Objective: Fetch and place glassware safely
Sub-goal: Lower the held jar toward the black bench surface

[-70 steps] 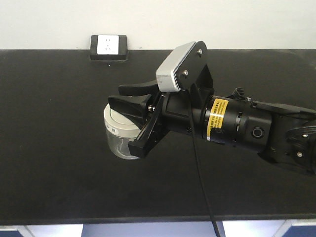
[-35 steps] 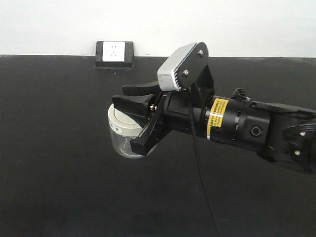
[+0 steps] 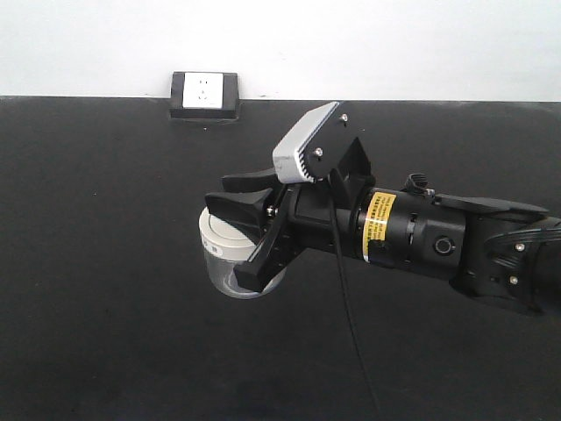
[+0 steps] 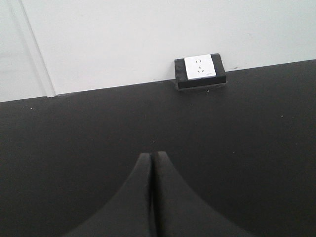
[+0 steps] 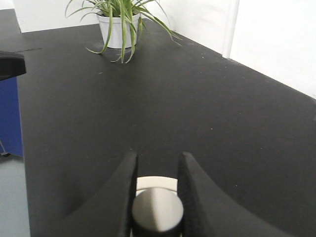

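Jar (image 3: 219, 276): upright, long axis vertical, lid (image 3: 213, 239) uppermost, mid-table (image 3: 105, 263). Right gripper (image 3: 226, 239): fingers clasp the jar at the lid. Knob (image 5: 157, 211) between the fingers shows in the right wrist view only, as does the plant (image 5: 118, 22). Left gripper (image 4: 152, 165): fingers pressed together, facing the socket (image 4: 199, 67).

No text legible from here. Yellow label (image 3: 379, 230) on right arm (image 3: 456, 250), 3 o'clock of view centre: black print, too small to read. Dark marks on jar lid (image 3: 217, 235) rim, 9 o'clock of label: unreadable.
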